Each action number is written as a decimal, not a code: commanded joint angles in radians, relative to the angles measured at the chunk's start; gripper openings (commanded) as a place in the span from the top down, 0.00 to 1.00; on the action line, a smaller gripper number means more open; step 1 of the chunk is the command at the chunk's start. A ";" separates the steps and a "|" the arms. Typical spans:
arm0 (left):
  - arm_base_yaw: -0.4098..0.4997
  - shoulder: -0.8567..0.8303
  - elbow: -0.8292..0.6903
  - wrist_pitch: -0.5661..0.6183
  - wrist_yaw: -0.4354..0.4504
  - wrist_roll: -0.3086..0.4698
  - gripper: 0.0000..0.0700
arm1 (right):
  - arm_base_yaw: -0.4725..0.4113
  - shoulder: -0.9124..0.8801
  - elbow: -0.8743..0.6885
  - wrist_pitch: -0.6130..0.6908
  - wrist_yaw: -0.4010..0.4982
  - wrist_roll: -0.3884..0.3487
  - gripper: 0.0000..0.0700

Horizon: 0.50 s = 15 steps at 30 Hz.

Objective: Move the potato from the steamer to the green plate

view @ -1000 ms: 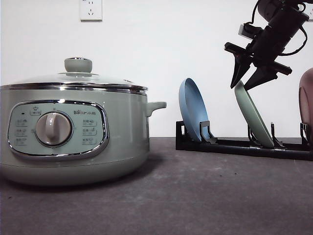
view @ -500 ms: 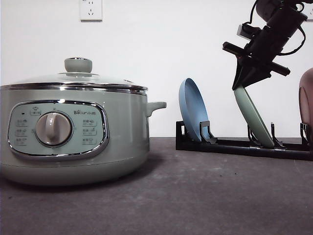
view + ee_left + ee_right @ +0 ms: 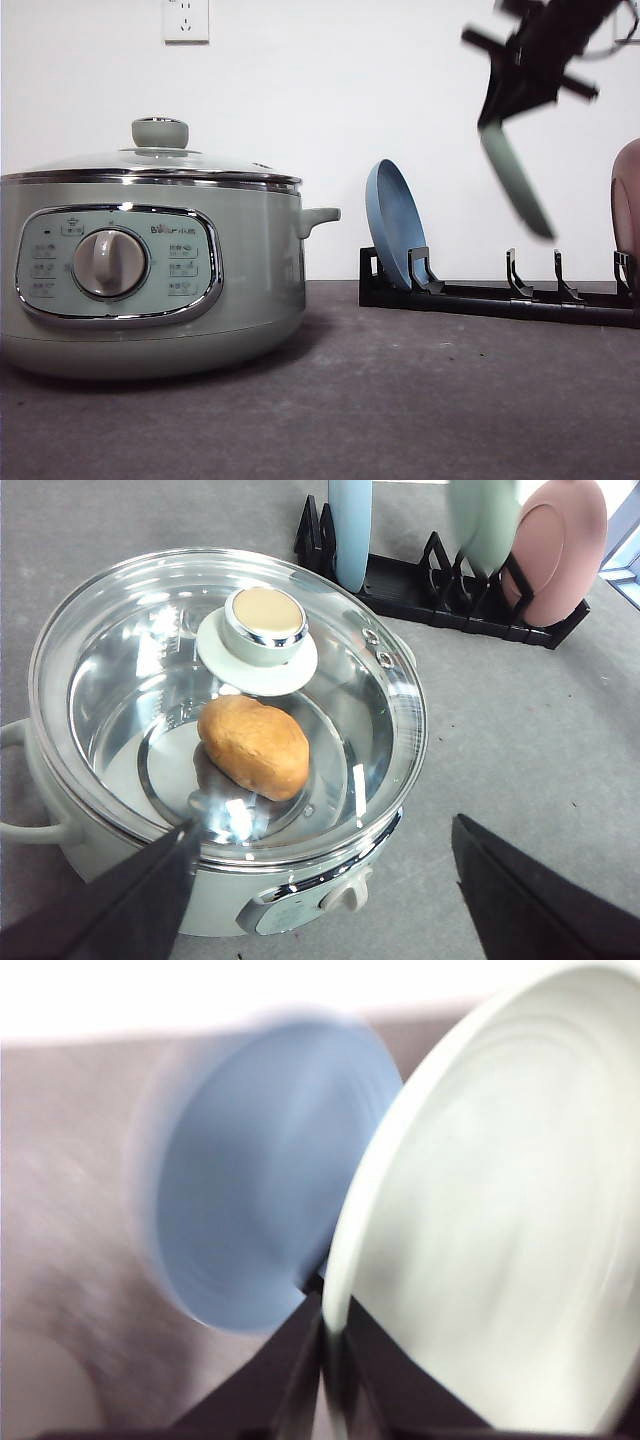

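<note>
Green plate [image 3: 515, 180] now off rack [image 3: 500, 297], potato [image 3: 254, 746] in steamer [image 3: 150, 260].

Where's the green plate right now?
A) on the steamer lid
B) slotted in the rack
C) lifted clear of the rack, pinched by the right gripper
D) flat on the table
C: the right gripper pinches the green plate by its rim, hanging above the rack.
</note>
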 commanded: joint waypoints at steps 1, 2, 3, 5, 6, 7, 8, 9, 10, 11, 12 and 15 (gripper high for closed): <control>-0.002 0.005 0.023 0.008 0.005 0.012 0.27 | 0.005 -0.019 0.029 0.014 -0.003 -0.011 0.99; -0.002 0.005 0.023 0.008 0.005 0.012 0.27 | 0.007 -0.038 0.029 0.007 -0.002 -0.015 0.99; -0.002 0.005 0.023 0.008 0.005 0.012 0.27 | 0.010 -0.058 0.029 -0.001 -0.002 -0.020 0.99; -0.002 0.005 0.023 0.008 0.005 0.012 0.27 | 0.024 -0.096 0.029 -0.025 -0.002 -0.034 0.99; -0.002 0.005 0.023 0.008 0.005 0.012 0.27 | 0.031 -0.114 0.029 -0.044 -0.001 -0.046 0.99; -0.002 0.005 0.023 0.008 0.005 0.012 0.27 | 0.039 -0.134 0.029 -0.070 0.002 -0.061 0.99; -0.002 0.005 0.023 0.008 0.005 0.012 0.27 | 0.047 -0.150 0.029 -0.095 0.003 -0.079 0.99; -0.002 0.005 0.023 0.008 0.005 0.012 0.27 | 0.058 -0.166 0.029 -0.123 0.004 -0.099 0.99; -0.002 0.005 0.023 0.008 0.005 0.012 0.27 | 0.073 -0.184 0.029 -0.158 0.010 -0.121 0.99; -0.002 0.005 0.023 0.008 0.005 0.012 0.27 | 0.088 -0.199 0.029 -0.193 0.022 -0.143 0.99; -0.002 0.005 0.023 0.008 0.005 0.012 0.27 | 0.106 -0.213 0.029 -0.229 0.041 -0.169 0.99; -0.002 0.005 0.023 0.009 0.005 0.012 0.27 | 0.171 -0.250 0.029 -0.341 0.114 -0.247 0.99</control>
